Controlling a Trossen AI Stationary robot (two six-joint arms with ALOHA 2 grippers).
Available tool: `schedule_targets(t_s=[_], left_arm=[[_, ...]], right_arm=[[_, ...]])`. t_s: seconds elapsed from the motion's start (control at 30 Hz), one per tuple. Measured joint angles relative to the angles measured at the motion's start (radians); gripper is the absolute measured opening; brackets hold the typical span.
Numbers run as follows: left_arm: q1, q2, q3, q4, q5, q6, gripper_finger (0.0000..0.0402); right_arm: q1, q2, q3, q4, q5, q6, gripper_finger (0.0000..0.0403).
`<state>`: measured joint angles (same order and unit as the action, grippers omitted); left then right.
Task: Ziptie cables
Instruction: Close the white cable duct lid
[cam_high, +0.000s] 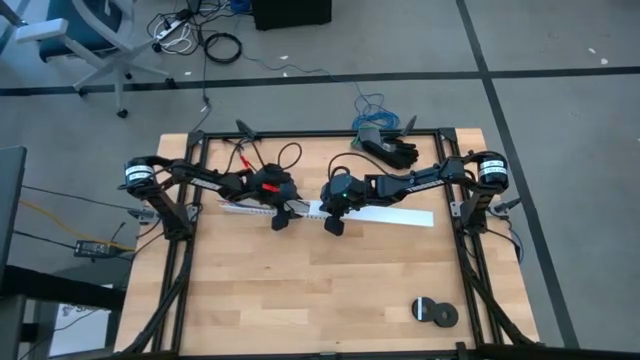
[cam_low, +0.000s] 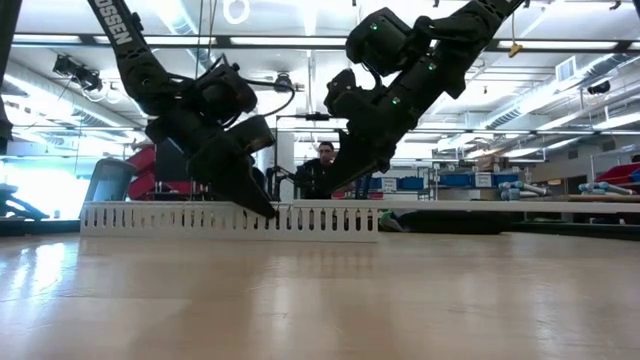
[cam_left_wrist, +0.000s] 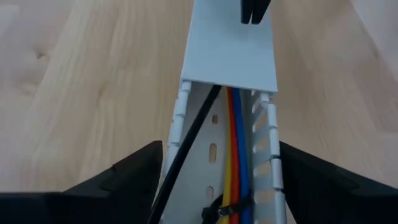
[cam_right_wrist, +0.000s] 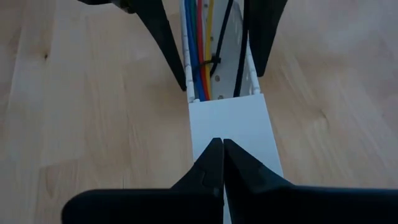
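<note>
Straddling the open stretch of the white slotted channel (cam_high: 255, 211), left gripper (cam_left_wrist: 217, 186) has its fingers wide apart, one outside each toothed wall, holding nothing. Cables (cam_left_wrist: 235, 149) lie inside between them: smooth yellow, red and blue strands running along the channel's long axis, with a black lead beside. A thin black ziptie (cam_right_wrist: 209, 64) already loops them. Further right a flat matte cover (cam_right_wrist: 231, 127) caps the channel. Above it hangs the right gripper (cam_right_wrist: 222, 163), jaws pressed together, empty. Left arm is nearer the bundle, I judge.
</note>
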<state>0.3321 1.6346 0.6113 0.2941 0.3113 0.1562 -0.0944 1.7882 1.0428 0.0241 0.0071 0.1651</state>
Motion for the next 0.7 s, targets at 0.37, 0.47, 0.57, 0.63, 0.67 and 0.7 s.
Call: schedule_targets(t_s=[0.37,0.47,0.57,0.63,0.67,0.7], left_arm=[[0.000,0.008,0.000,0.002,0.001,0.002,0.0223],[0.000,0.008,0.000,0.002,0.001,0.002,0.0213],[0.000,0.008,0.000,0.002,0.001,0.003,0.0211],[0.000,0.008,0.001,0.002,0.001,0.004,0.0210],[0.000,0.008,0.001,0.002,0.001,0.004,0.0210],[0.000,0.008,0.001,0.002,0.000,0.004,0.0210]], right_arm=[[0.001,0.000,0.000,-0.003,0.000,0.009,0.0000],[0.000,0.000,0.000,-0.019,0.000,0.019,0.0000],[0.001,0.002,0.000,-0.049,0.001,0.038,0.0000],[-0.001,0.008,0.002,-0.046,-0.001,0.045,0.0000],[-0.001,0.016,0.002,-0.041,-0.004,0.045,0.0000],[-0.002,0.032,0.003,-0.016,-0.011,0.045,0.0000]])
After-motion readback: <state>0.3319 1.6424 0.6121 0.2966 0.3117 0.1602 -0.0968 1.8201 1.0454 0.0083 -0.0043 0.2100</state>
